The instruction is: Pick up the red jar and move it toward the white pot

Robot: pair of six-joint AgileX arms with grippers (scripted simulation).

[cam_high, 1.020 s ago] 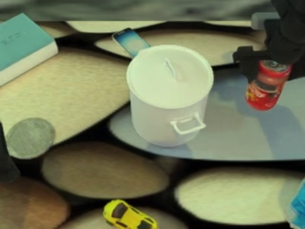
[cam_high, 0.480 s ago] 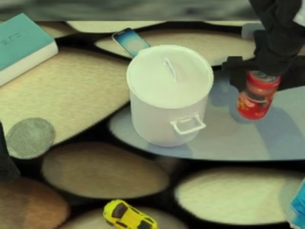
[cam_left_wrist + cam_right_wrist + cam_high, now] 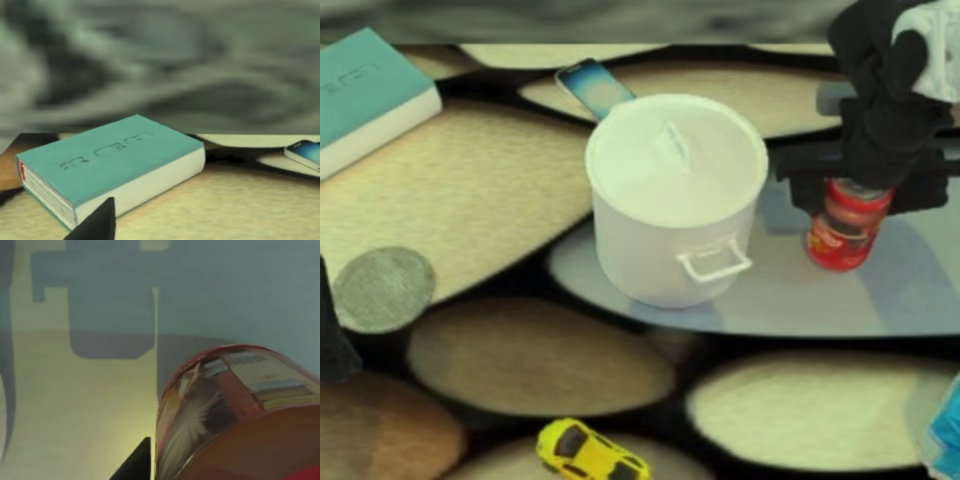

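The white pot (image 3: 675, 190), lid on and side handle facing front, stands at the table's middle. Just to its right the red jar (image 3: 840, 235) is upright, low over or on the table; which one I cannot tell. My right gripper (image 3: 862, 188) reaches down from above and is shut on the jar's upper part. In the right wrist view the red jar (image 3: 235, 410) fills the near side, with one dark fingertip (image 3: 137, 462) against its wall. My left gripper (image 3: 330, 345) is parked at the table's left edge, open and holding nothing.
A teal book (image 3: 365, 95) lies at the back left and also shows as the book (image 3: 110, 160) in the left wrist view. A phone (image 3: 592, 85) lies behind the pot. A grey disc (image 3: 383, 288) is at left, a yellow toy car (image 3: 590, 452) at front, a blue object (image 3: 945, 430) at the front right corner.
My right gripper has carried the red jar leftward toward the white pot and lowered it. The left arm has not moved.
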